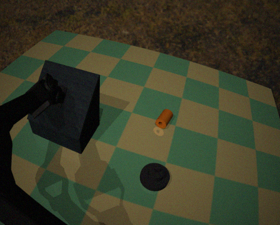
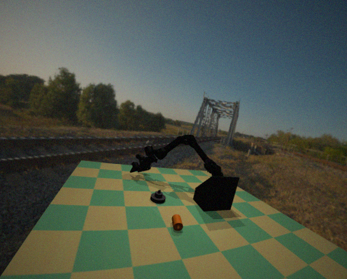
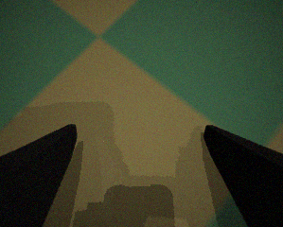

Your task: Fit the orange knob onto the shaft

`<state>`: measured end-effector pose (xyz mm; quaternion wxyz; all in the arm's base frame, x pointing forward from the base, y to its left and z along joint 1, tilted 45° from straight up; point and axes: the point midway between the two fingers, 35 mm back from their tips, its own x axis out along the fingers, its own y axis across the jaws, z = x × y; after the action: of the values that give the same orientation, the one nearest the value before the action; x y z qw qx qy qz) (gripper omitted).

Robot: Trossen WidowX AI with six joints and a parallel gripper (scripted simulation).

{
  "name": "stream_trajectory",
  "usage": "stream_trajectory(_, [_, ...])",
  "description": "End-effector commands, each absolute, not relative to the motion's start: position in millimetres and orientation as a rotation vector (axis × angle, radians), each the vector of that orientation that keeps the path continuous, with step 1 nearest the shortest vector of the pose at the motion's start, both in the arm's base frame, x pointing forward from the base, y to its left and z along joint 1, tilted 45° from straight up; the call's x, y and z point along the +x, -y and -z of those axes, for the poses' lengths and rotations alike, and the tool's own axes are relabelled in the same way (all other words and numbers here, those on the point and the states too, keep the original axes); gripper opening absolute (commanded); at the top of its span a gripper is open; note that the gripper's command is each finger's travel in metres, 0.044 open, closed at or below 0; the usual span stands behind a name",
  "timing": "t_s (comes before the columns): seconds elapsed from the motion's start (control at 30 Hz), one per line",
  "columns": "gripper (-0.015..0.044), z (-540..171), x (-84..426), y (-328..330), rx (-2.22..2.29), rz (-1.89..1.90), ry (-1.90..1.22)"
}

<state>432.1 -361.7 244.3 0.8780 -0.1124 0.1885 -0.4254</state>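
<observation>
The orange knob [image 1: 166,117] [image 2: 176,222] lies on its side; the end with its hole faces the pedestal side in the top view. The dark round pedestal [image 1: 148,183] [image 2: 157,199] stands apart from it, with the short dark shaft [image 2: 158,193] upright on top. The shaft's flat side cannot be made out. My gripper [image 3: 142,130] [image 2: 136,167] is open and empty, above the table beyond the pedestal in the exterior view. Neither knob nor pedestal shows in the wrist view, only checkered table and shadows.
A dark wedge-shaped block [image 1: 71,106] [image 2: 217,193] carries the arm's base. The arm [image 1: 0,154] [image 2: 186,138] bends out from it over the checkered table [image 1: 195,145] [image 2: 104,240]. A pale ring-shaped patch [image 1: 162,132] lies beside the knob's holed end.
</observation>
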Motion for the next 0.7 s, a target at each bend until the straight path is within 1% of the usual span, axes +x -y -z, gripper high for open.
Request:
stream_trajectory(0.0, [0.044, -199, 467, 314, -0.272, 0.765, -0.531])
stream_trajectory(0.17, [0.044, -146, 493, 259, -0.335, 0.613, -0.691])
stream_trajectory(0.33, [0.044, -94, 506, 201, -0.416, 0.448, -0.849])
stream_trajectory(0.5, [0.044, -44, 508, 141, -0.509, 0.299, -1.005])
stream_trajectory(0.67, [0.044, 3, 498, 78, -0.633, 0.148, -1.162])
